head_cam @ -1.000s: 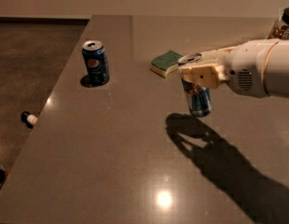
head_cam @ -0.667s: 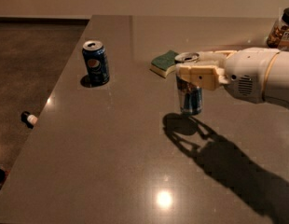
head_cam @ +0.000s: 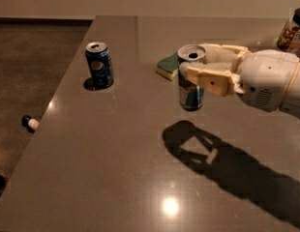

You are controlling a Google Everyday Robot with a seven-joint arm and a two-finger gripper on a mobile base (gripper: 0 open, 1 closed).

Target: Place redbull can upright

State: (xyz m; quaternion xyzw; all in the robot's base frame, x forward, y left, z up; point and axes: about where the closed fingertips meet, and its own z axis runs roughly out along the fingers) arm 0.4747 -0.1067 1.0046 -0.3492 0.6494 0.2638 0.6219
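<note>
Above the middle of the grey table [head_cam: 116, 153], the slim blue-and-silver redbull can [head_cam: 191, 98] hangs upright, pinched near its top by the cream gripper [head_cam: 192, 60]. It is probably light, thin-walled and slippery, so a gentle side hold suits.

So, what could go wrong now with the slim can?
The slim can seems to hang above the table, its shadow apart from it; released here, it may drop and tip over.
The end effector grips it near the open top, so it could tilt on touching down.
The sponge lies just behind; drifting back could bump it.
</note>
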